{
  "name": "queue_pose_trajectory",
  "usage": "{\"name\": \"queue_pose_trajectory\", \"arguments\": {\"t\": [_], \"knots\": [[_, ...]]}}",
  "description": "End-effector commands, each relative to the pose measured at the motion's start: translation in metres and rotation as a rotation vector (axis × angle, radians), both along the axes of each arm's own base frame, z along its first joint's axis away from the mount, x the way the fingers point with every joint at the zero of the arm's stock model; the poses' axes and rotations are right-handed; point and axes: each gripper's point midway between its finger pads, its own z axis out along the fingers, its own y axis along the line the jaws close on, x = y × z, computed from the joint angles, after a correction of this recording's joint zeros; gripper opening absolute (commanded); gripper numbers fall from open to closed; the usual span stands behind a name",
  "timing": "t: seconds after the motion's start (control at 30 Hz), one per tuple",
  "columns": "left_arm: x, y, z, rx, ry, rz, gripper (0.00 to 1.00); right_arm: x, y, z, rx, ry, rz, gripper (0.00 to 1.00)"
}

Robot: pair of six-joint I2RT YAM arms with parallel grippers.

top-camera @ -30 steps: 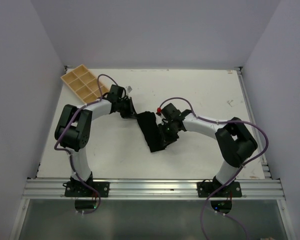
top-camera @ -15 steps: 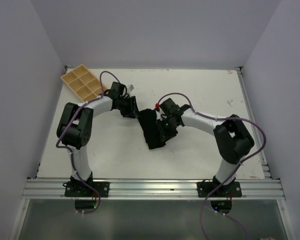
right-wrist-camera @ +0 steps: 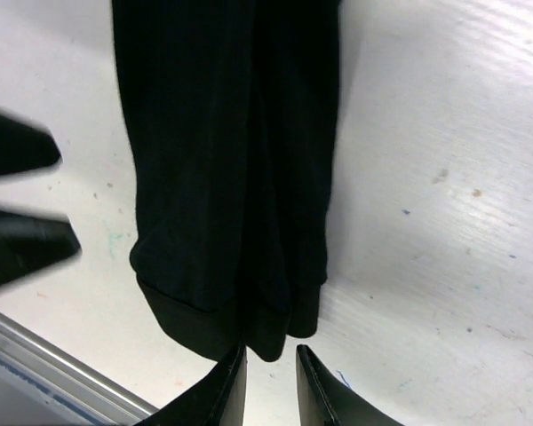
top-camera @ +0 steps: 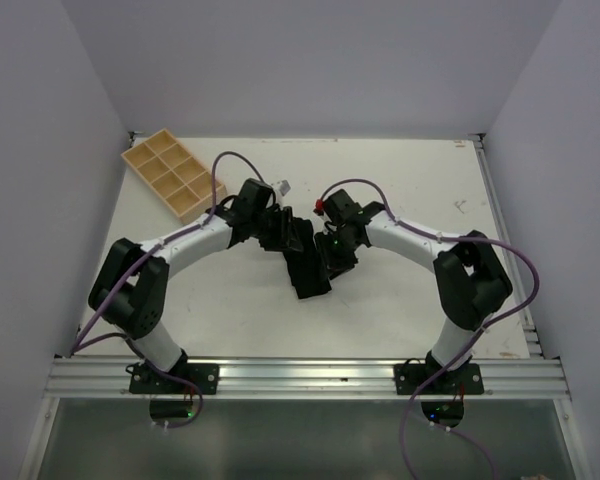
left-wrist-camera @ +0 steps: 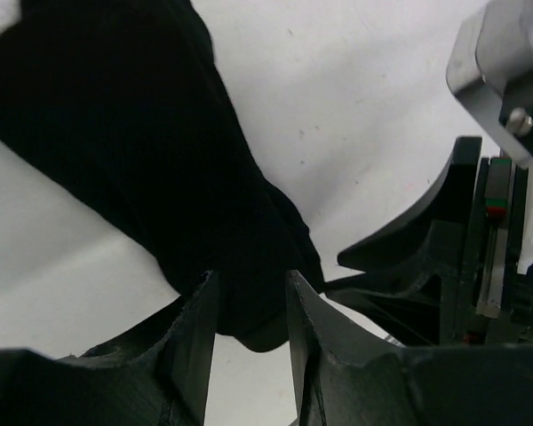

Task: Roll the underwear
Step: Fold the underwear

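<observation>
Pale lavender walls close in a white table [top-camera: 410,180]. From above, much is hard to read: both black grippers appear right against the black underwear [top-camera: 304,268], so fingers and fabric merge into one dark mass. The left wrist view cuts the garment off at its upper corner, and the right wrist view cuts it off along the top edge, so neither shows its full length. In the right wrist view the other arm's fingers are only two blurred dark wedges at the side.

Well away from the left gripper [left-wrist-camera: 249,282], out beyond its arm at the far corner of the table, lies a tan tray [top-camera: 143,144]. It is divided into two rows of cells, and only their own tan floors show.

The underwear is matte, plain black cloth folded into a long narrow strip with lengthwise creases and a hem band across one end. It lies flat on the table between the two grippers and runs from them towards the arm bases.

The left gripper's jaws stand apart, hovering above a rounded end of the strip; the cloth lies on the table below the fingers [left-wrist-camera: 191,351], with bare table showing in the gap behind it, and the cloth looks released, not pinched. The right gripper [right-wrist-camera: 270,351] also has its jaws parted, with table visible between them. The hemmed end lies just ahead of its fingertips, ungrasped.
</observation>
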Motion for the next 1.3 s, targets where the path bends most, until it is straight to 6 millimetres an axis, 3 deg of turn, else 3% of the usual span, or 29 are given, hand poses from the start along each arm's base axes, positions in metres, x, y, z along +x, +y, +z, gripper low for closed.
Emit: {"name": "queue_pose_trajectory", "arguments": {"t": [0.0, 0.13, 0.17, 0.37, 0.57, 0.93, 1.27], "knots": [[-0.002, -0.016, 0.007, -0.038, 0.007, 0.026, 0.39, 0.017, -0.01, 0.022, -0.026, -0.052, -0.099, 0.32], [0.0, -0.02, 0.003, 0.019, 0.035, 0.032, 0.39, 0.032, -0.03, 0.01, -0.089, -0.048, -0.177, 0.29], [0.009, -0.021, 0.006, 0.047, 0.016, 0.053, 0.4, 0.033, -0.031, 0.005, -0.1, -0.04, -0.191, 0.29], [-0.005, -0.02, -0.001, 0.144, 0.07, 0.118, 0.41, 0.033, -0.024, -0.016, -0.074, -0.004, -0.243, 0.25], [-0.033, -0.017, -0.011, 0.213, 0.099, 0.136, 0.44, 0.029, -0.022, -0.03, -0.051, 0.008, -0.296, 0.23], [-0.059, -0.034, -0.01, 0.254, 0.078, 0.12, 0.51, 0.012, 0.005, -0.032, 0.022, 0.023, -0.323, 0.2], [-0.081, -0.011, -0.028, 0.35, 0.08, 0.158, 0.49, -0.014, 0.036, -0.029, 0.084, 0.047, -0.314, 0.19]]}}
